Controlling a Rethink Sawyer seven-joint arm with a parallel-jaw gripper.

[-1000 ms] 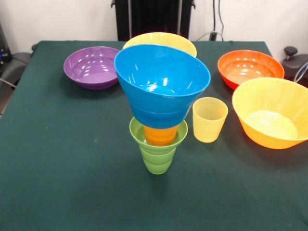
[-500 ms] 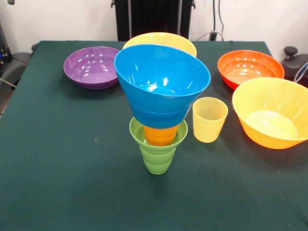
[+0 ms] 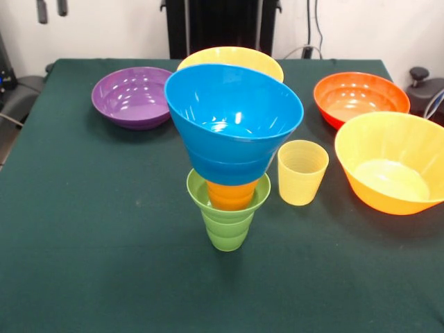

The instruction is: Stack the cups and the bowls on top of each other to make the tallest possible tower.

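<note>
The tower stands mid-table: a green ribbed cup (image 3: 227,223) at the bottom, an orange cup (image 3: 231,195) nested in it, and a medium blue bowl (image 3: 232,121) on top, tilted. A pale yellow cup (image 3: 302,173) stands alone just right of the tower. Around them sit a purple bowl (image 3: 132,97), a red-orange bowl (image 3: 361,97), and two big orange-yellow bowls, one behind the tower (image 3: 232,57) and one at the right (image 3: 392,163). My gripper (image 3: 52,10) shows only as two dark tips at the top left edge, apart, open and empty, far from every cup and bowl.
The dark green tablecloth (image 3: 104,236) covers the table. A black upright structure (image 3: 222,24) stands behind the far edge. Dark equipment (image 3: 423,87) sits off the table's right side.
The gripper's tips have come down into view at the top left and shifted right; a second ago none showed. The cups and bowls have not moved.
</note>
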